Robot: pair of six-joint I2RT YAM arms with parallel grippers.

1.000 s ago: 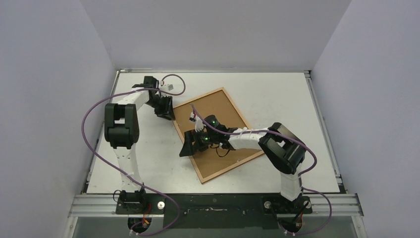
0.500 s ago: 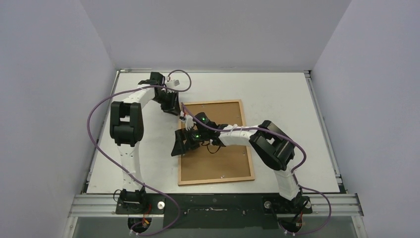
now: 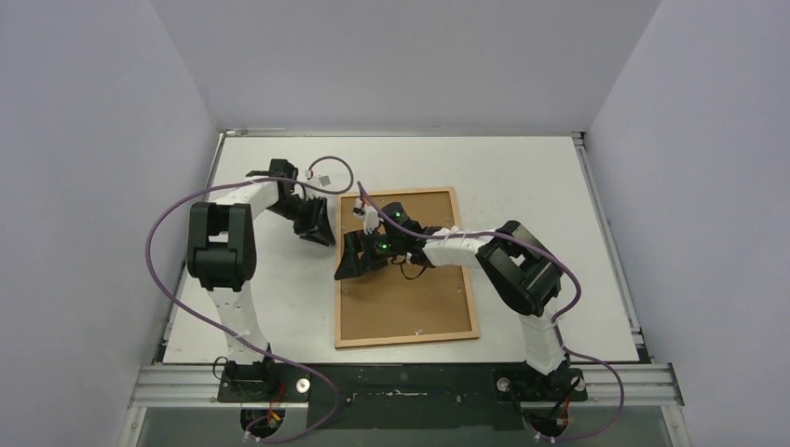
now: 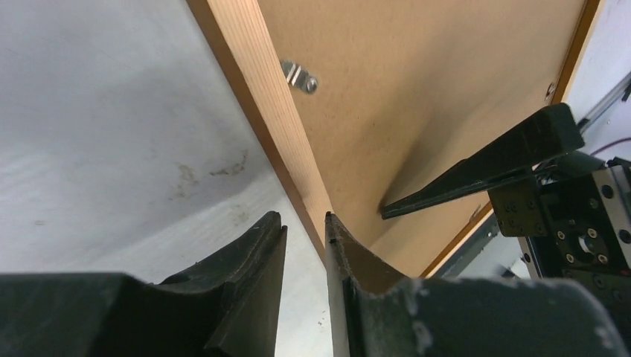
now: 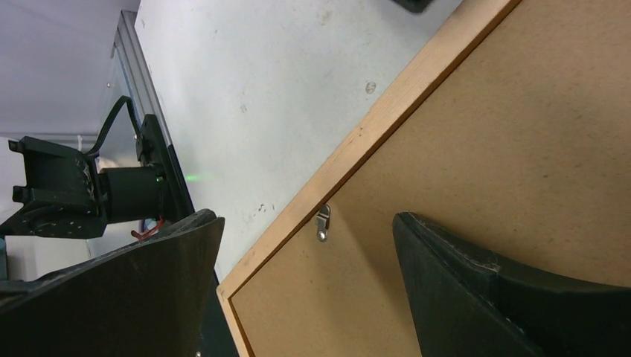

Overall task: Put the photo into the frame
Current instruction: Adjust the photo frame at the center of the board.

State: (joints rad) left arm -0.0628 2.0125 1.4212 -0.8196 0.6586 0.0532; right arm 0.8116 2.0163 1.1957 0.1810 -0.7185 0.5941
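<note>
One white table (image 3: 522,177) carries everything, and the frame (image 3: 407,341) lies flat near its middle, back side up, with the long sides running away from the arm bases. A brown backing (image 3: 410,303) fills the frame inside the wooden rim. The right gripper (image 5: 306,219) stands wide apart across the frame's left rim, one finger above the table and the other above the backing; it holds nothing. In the left wrist view the tip of one right finger seems to touch the backing. The left gripper (image 4: 303,219) is just beside the same rim, near the far corner, with only a narrow gap between its fingers and nothing in that gap. A small metal clip (image 4: 300,76) sits on the backing, close to the rim.
</note>
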